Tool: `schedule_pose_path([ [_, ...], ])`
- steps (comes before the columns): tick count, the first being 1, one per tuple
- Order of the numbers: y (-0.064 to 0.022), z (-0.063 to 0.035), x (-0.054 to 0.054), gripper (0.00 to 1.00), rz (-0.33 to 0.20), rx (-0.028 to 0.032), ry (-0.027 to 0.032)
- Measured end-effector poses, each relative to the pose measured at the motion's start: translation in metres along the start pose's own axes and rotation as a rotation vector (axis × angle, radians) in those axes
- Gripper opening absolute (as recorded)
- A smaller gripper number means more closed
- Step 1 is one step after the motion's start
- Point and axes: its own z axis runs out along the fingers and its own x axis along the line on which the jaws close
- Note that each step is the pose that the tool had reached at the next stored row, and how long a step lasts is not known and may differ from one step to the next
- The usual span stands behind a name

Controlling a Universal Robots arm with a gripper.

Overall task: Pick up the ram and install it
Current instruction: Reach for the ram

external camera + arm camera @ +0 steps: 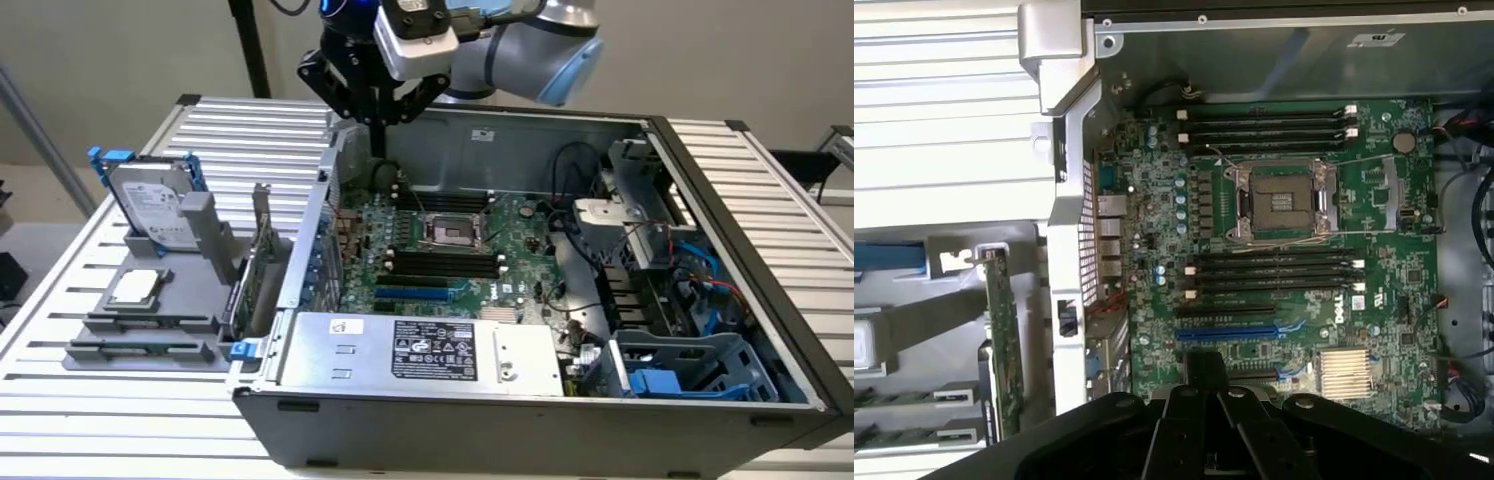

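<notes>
Slatted metal table (747,200) with one open computer case (534,425) and one gray holder (80,352) beside it, on the exterior view's left.

There is one robot arm with one gripper (380,130). The gripper hangs over the back of the case. Its two fingers are pressed together and nothing is between them. Inside the case lies one green motherboard (514,245) with one square socket (451,232). The holder carries one hard drive (144,205), one silver chip (134,288), one tall green card (247,275) and one ram (140,348). The ram is a long, thin, dark green stick. It lies in the slot at the holder's front edge, well apart from the gripper.
</notes>
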Motion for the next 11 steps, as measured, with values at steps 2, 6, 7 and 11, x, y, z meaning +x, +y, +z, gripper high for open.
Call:
schedule_pose_path([
  [2,-0.004,-0.0003,0.007,0.11,0.0,0.0009,-0.0001],
  [6,-0.0106,-0.0007,0.02,0.11,0.0,0.0038,-0.0003],
  [7,-0.0125,-0.0007,0.023,0.11,0.0,0.0042,-0.0003],
  [11,-0.0193,-0.0009,0.036,0.11,0.0,0.0062,-0.0005],
])
